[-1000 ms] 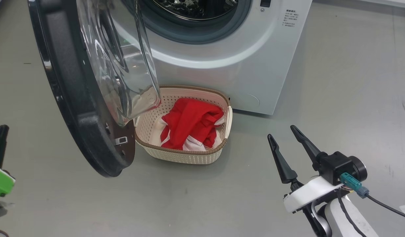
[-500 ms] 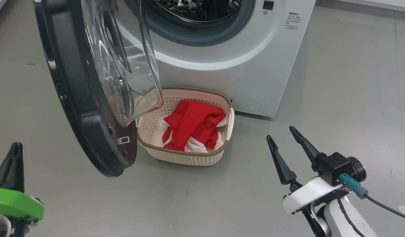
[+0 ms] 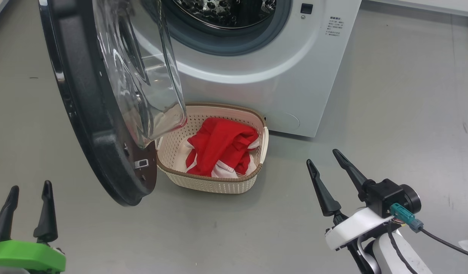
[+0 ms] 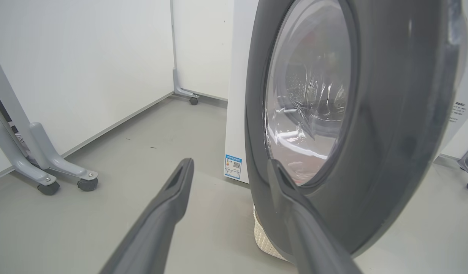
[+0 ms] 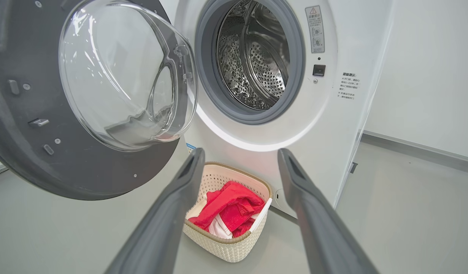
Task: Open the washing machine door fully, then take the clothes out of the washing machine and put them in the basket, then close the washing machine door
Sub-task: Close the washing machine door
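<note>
The washing machine (image 3: 279,76) (image 5: 332,125) stands ahead with its steel drum (image 5: 256,57) showing no clothes. Its black-rimmed door (image 3: 89,114) (image 5: 85,163) (image 4: 389,152) hangs open to the left, the glass bowl (image 3: 142,68) over the basket's left end. Red and white clothes (image 3: 220,150) (image 5: 230,211) lie in the cream basket (image 3: 214,182) (image 5: 230,247) on the floor before the machine. My left gripper (image 3: 28,198) (image 4: 228,165) is open at the lower left, outside the door's outer face. My right gripper (image 3: 321,158) (image 5: 237,154) is open at the lower right, apart from the basket.
Grey floor (image 3: 401,114) spreads around the machine. A grey wheeled frame leg (image 4: 47,171) stands by the white wall to the left, and another caster (image 4: 194,101) sits near the far corner. A blue label (image 4: 233,166) is on the machine's side.
My left gripper has moved down and opened, and both its fingers now point up beside the door. The right gripper has barely moved. The camera shifted slightly.
</note>
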### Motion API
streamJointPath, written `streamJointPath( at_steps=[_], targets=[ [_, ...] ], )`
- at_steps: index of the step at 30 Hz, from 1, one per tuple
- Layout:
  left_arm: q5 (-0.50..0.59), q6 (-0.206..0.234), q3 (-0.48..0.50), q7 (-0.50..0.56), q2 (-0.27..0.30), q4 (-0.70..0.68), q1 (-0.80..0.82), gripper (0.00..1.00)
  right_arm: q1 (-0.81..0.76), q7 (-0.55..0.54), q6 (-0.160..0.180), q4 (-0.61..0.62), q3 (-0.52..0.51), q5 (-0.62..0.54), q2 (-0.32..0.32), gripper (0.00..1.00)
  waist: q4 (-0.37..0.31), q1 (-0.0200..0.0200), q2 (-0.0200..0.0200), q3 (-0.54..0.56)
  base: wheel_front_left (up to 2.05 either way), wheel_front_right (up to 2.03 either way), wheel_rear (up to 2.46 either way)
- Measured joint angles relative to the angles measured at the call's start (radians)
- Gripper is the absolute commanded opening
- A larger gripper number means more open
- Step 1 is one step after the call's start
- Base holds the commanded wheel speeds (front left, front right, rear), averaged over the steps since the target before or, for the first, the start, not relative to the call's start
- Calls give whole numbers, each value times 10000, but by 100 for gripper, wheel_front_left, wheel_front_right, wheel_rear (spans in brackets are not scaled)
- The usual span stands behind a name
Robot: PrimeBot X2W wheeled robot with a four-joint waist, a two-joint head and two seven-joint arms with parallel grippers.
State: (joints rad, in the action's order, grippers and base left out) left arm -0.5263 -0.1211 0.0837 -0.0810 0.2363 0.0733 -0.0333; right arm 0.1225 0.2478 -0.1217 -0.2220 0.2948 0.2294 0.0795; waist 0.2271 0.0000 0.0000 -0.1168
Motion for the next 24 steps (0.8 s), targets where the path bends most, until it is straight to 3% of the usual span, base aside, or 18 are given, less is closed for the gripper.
streamJointPath(
  at_steps=[11, 24],
  targets=[
    [31, -2, -384, -1103, 82, 769, 1, 100, -43, 0, 0, 0, -12, 0, -10, 100, -26, 0, 0, 70, 0, 0, 0],
    [77, -4, -685, -1457, 242, 1440, 28, 100, -84, 0, 0, -12, -10, 0, -27, 100, 7, 0, 0, 165, 0, 0, 0]
  ],
)
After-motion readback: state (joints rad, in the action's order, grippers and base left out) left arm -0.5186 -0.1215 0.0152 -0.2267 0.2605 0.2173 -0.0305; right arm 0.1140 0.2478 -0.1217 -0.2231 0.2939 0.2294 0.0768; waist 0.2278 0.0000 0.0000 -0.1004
